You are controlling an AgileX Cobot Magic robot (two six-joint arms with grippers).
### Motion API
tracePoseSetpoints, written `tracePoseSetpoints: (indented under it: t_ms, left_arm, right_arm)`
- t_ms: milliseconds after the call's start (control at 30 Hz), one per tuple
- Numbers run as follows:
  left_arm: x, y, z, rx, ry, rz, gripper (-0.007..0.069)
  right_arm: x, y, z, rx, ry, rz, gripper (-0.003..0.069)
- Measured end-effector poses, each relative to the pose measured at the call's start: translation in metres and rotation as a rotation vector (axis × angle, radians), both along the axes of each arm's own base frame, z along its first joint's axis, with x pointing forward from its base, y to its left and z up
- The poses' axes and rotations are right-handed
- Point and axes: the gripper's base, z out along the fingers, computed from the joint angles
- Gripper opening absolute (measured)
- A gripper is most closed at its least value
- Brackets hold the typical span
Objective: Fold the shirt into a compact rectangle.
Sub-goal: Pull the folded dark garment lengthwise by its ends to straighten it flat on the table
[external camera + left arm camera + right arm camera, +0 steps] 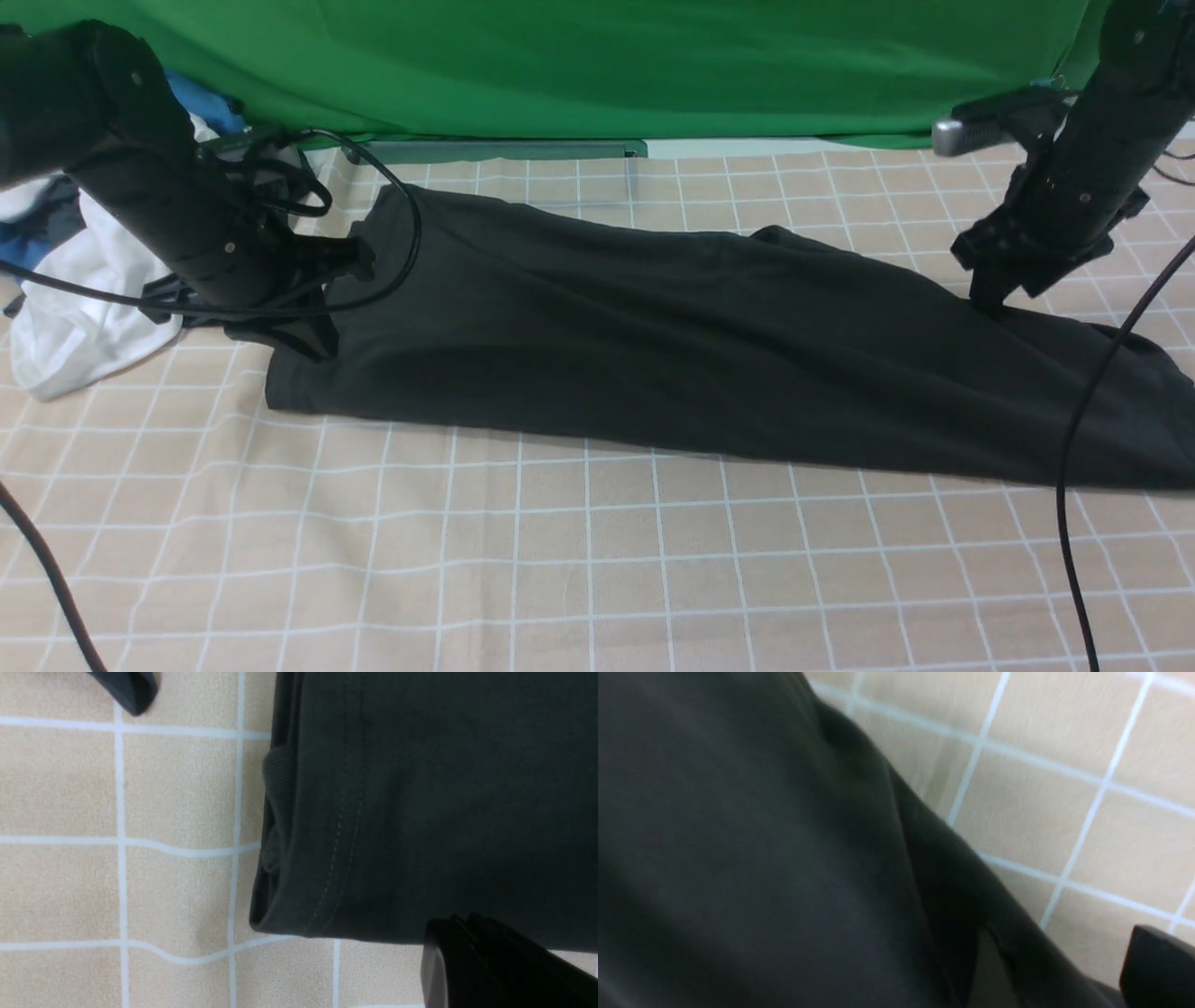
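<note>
Shirt (653,355) — right end cut off, folds indistinct.

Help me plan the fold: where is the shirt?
Front view: the shirt stretches across the checked cloth, from the left hand to the right hand.

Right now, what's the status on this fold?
Left gripper shut; right gripper unclear; one at each end. Shirt folded into long strip. Clothes pile off to the left, clear.

Matt black knit shirt (653,345) on smooth checked tablecloth (560,560)
</note>
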Motion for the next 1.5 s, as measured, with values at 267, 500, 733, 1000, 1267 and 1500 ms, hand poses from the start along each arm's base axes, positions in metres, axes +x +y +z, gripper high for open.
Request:
tracePoseSetpoints:
  t_ms: [267, 500, 733, 1000, 1267, 1500]
  left_arm:
    - [0.000, 0.000, 0.000, 0.002, 0.000, -0.002, 0.0019]
    - [0.000, 0.000, 0.000, 0.004, -0.001, -0.007, 0.0019]
    - [-0.001, 0.000, 0.000, 0.005, 0.008, -0.011, 0.0019]
    - [-0.002, 0.000, 0.000, 0.005, 0.018, -0.014, 0.0019]
    - [-0.001, 0.001, 0.000, 0.014, 0.004, -0.013, 0.0019]
    - [0.008, 0.004, 0.001, 0.033, -0.088, 0.043, 0.0022]
  right_arm:
    - [0.004, 0.004, -0.027, -0.015, 0.051, 0.083, 0.0266]
    - [0.006, 0.001, -0.023, -0.016, 0.023, 0.076, 0.0050]
    - [0.007, -0.018, -0.004, -0.012, -0.035, 0.008, 0.0050]
    - [0.013, -0.024, -0.003, -0.018, -0.108, -0.010, 0.0060]
    - [0.021, -0.032, 0.016, -0.060, -0.198, -0.162, 0.0349]
    - [0.010, -0.005, 0.071, -0.030, -0.275, -0.138, 0.0373]
